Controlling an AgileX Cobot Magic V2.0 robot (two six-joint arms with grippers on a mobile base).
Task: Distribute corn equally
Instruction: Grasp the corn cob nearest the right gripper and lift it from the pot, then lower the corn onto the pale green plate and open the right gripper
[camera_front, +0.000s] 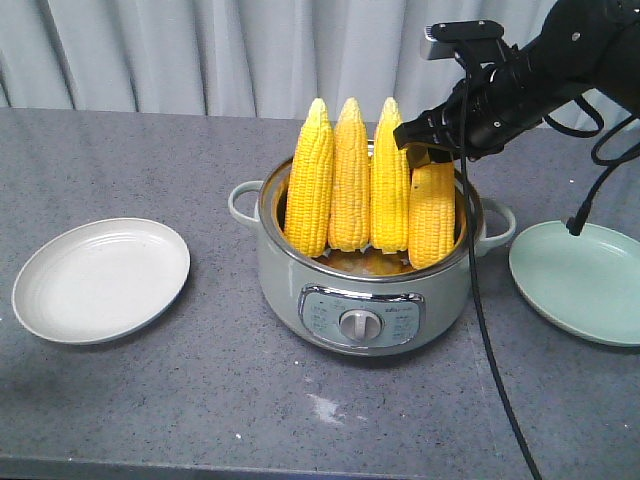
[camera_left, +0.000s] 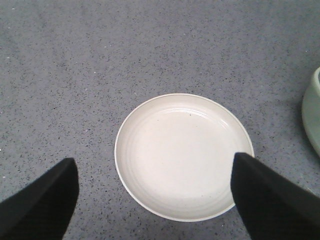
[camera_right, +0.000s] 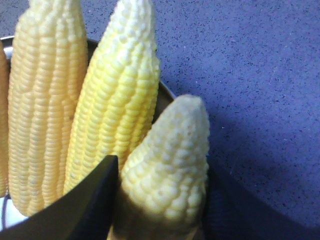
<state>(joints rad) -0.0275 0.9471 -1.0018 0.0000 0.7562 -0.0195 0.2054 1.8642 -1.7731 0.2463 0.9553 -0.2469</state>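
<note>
4 yellow corn cobs (camera_front: 350, 175) upright in cooker (camera_front: 290, 285)

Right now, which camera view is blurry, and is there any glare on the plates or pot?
Front view: sharp, evenly lit, mild sheen on the pot. Left wrist view: white plate crisp, faint sheen near its far rim. Right wrist view: nearest cob soft and washed out, too close to focus.

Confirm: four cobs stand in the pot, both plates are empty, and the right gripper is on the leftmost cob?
No. The right gripper is at the rightmost cob, not the leftmost, per the front view. Four cobs stand in the pot, and the white plate and green plate are empty.
</note>
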